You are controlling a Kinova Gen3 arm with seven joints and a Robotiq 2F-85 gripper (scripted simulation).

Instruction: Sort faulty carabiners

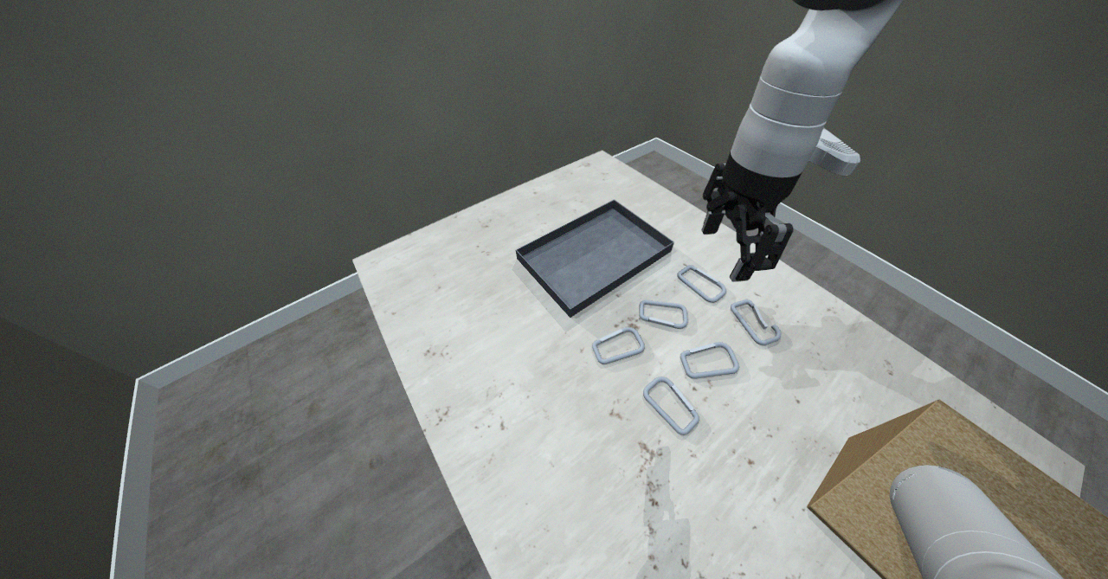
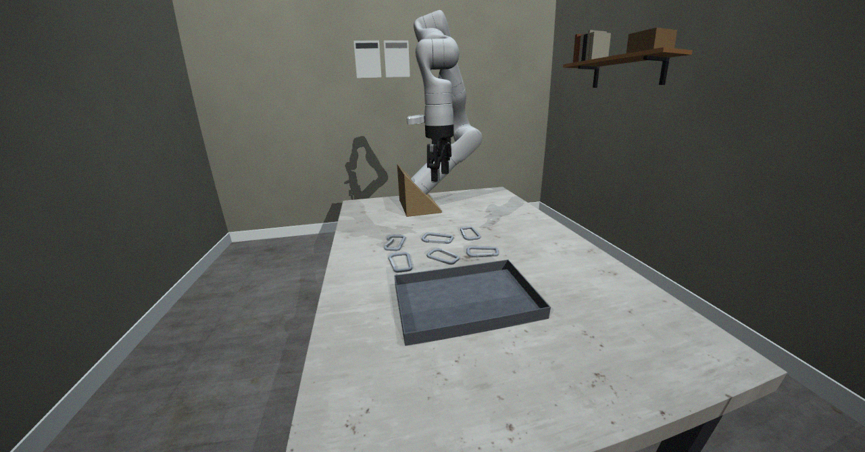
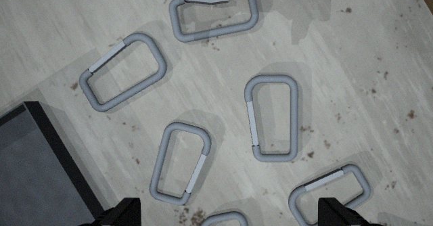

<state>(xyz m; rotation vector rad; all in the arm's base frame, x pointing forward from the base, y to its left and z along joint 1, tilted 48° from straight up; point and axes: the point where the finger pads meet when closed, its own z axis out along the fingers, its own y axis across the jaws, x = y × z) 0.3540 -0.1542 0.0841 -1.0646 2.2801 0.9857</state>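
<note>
Several blue-grey carabiners lie flat on the table. One carabiner (image 1: 745, 326) (image 2: 392, 249) (image 3: 216, 32) has its pale gate standing inward, with a gap at its end. The others' gates look closed: one (image 1: 694, 288) (image 3: 132, 93) near the tray corner, one (image 3: 160, 162) lower middle in the wrist view, one (image 3: 293, 118) right of it, one (image 3: 358, 199) partly behind a finger, and one (image 3: 224, 215) cut off, its gate hidden there. The grey tray (image 1: 546, 287) (image 2: 478, 328) (image 3: 65, 158) holds nothing. My gripper (image 1: 725, 247) (image 2: 440, 174) (image 3: 229, 216) is open and empty, high above the carabiners.
A brown wedge-shaped block (image 1: 983, 467) (image 2: 420, 203) stands by the arm's base, behind the carabiners in the exterior view. The table's long edge runs near the carabiner with the open gate. A wall shelf (image 2: 628, 57) holds books and a box, away from the table.
</note>
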